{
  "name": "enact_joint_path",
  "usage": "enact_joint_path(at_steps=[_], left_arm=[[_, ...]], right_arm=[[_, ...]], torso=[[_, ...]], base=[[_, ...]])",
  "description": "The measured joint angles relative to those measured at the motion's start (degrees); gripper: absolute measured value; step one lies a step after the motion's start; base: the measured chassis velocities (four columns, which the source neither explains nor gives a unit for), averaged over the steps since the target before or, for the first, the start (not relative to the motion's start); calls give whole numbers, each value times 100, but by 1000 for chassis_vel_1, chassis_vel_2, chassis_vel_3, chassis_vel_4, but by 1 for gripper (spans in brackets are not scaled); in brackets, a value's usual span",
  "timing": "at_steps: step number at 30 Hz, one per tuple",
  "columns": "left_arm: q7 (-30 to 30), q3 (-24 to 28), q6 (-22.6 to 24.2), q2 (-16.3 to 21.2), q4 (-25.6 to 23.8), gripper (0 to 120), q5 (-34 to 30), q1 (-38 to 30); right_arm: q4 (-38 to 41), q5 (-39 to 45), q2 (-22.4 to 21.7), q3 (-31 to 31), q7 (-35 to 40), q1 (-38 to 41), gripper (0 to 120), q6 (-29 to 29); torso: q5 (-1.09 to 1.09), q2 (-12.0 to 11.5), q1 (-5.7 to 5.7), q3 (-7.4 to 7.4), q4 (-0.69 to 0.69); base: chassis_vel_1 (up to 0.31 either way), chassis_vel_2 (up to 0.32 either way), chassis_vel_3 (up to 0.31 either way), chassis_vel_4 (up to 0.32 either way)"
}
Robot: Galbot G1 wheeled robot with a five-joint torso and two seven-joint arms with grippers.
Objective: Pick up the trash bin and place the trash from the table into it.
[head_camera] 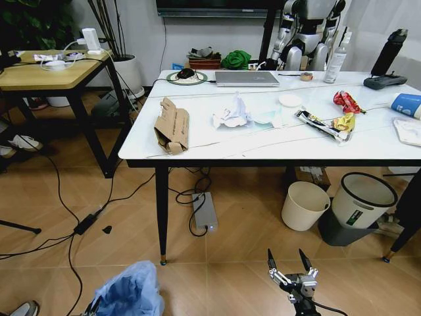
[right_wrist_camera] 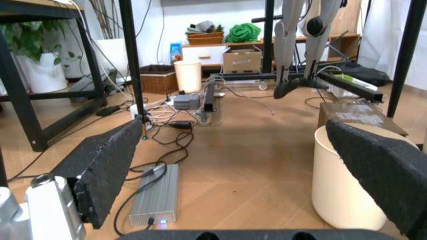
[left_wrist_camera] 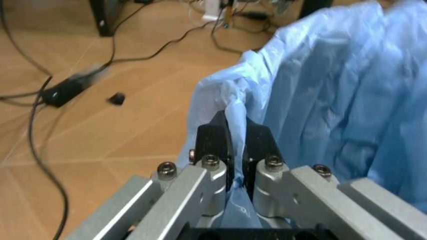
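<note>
The table (head_camera: 197, 148) stands ahead with the trash (head_camera: 172, 125) spread across its top. The trash bin (head_camera: 131, 289) sits low on the floor at the robot's left, probably light, its liner soft and slippery. The left gripper (left_wrist_camera: 235, 152) pinches the bag's rim fold; the right gripper (head_camera: 291, 268) hangs spread wide over open floor

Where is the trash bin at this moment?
In the head view the trash bin is low on the robot's left, over the wooden floor short of the table; the left gripper pinches its blue bag.
</note>
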Motion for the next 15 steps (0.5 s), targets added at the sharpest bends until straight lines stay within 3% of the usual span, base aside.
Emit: enact_joint_path(at_steps=[7,12,15], left_arm=[[78,66,296,19,-820,0,-350,411],[-323,348,879,35,-2088,0,-696,1000],[-519,435,1050,39,-2553,0,-715,1191]], right_arm=[[13,-16,0,2,0,-22,100,0],[15,-22,0,51,1,-67,100,1],[15,-23,0,77,1,-79,100,0]], torso=[[1,60,24,35,1],[2,209,77,131,1],[1,271,100,170,0]], base=[[0,0,0,0],[0,0,0,0],[0,0,0,0]])
